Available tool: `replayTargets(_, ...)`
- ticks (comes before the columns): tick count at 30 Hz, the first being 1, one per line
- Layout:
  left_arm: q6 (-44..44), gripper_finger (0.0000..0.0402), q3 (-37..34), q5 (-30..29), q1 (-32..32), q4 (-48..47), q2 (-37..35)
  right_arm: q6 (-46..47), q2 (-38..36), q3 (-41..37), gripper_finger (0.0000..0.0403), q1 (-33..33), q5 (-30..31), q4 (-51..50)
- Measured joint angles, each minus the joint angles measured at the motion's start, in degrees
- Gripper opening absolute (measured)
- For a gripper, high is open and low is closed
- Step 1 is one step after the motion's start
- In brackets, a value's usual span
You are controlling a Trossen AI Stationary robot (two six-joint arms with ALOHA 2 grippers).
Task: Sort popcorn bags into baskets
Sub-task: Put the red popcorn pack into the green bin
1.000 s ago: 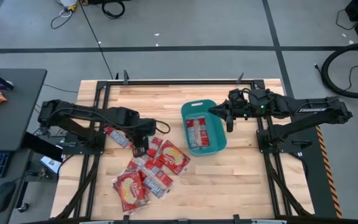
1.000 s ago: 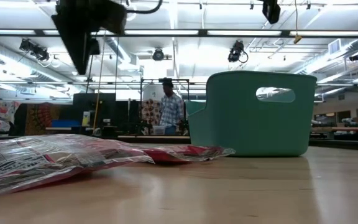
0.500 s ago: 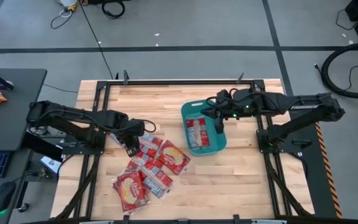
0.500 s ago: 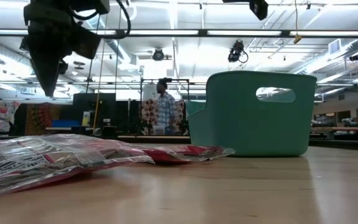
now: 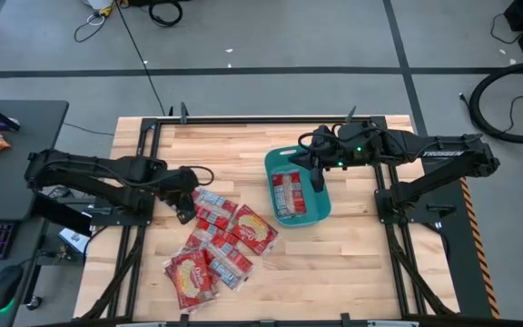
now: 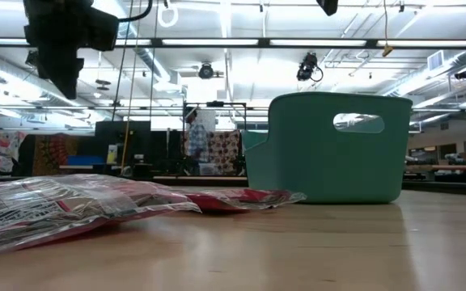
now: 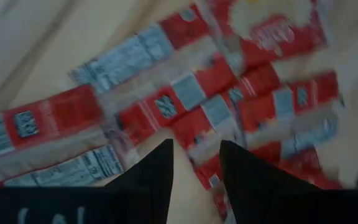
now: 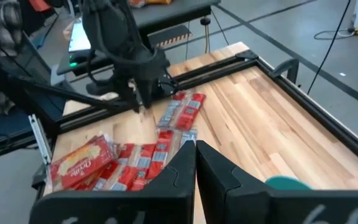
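At the left of the wooden slatted table point(image 5: 243, 145), the left gripper point(image 5: 185, 211) hung above the left edge of a heap of flat red popcorn packets with white and yellow printing point(image 5: 218, 243), its two dark fingers point(image 7: 156, 171) parted by a narrow gap with nothing between them. The packets lay overlapping on the table's left half, spreading from just under that gripper toward the near edge. To the right of the heap, and apart from it, stood the oblong teal-green plastic tub with rounded corners point(image 5: 320, 209), a handle cutout showing in its end wall in the low view; at least one red packet lay flat inside it. Over the tub's right rim hung the right gripper point(image 5: 318, 181), its fingers pressed together and empty.
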Motion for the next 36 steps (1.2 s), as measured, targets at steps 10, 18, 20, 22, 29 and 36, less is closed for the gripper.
replayTargets(10,-7.97,0.0185,-0.04,-8.29,-2.14,-4.76,8.61,-1.27,0.07,-0.02,0.0018,-0.28,1.15,0.43)
replayTargets(18,-11.57,0.0243,-0.04,-8.34,-1.86,-4.8,19.98,-1.66,0.07,-0.04,0.0018,-0.41,1.16,0.94)
replayTargets(20,-8.59,0.0243,0.0,-7.13,-1.65,-4.71,22.59,-1.68,0.07,-0.04,0.0018,-0.41,1.14,1.03)
replayTargets(22,-4.07,0.0241,0.0,-6.96,-1.59,-4.81,25.02,-1.7,0.07,-0.04,0.0018,-0.41,1.13,1.42)
replayTargets(29,3.73,0.0222,0.0,-6.63,-1.13,-5.25,28.19,-1.35,0.06,-0.04,0.0018,-0.39,-0.45,1.73)
replayTargets(36,18.95,0.0198,0.02,-12.01,-1.16,-7.82,28.17,-0.7,0.06,-0.07,0.0018,-0.32,-0.48,2.13)
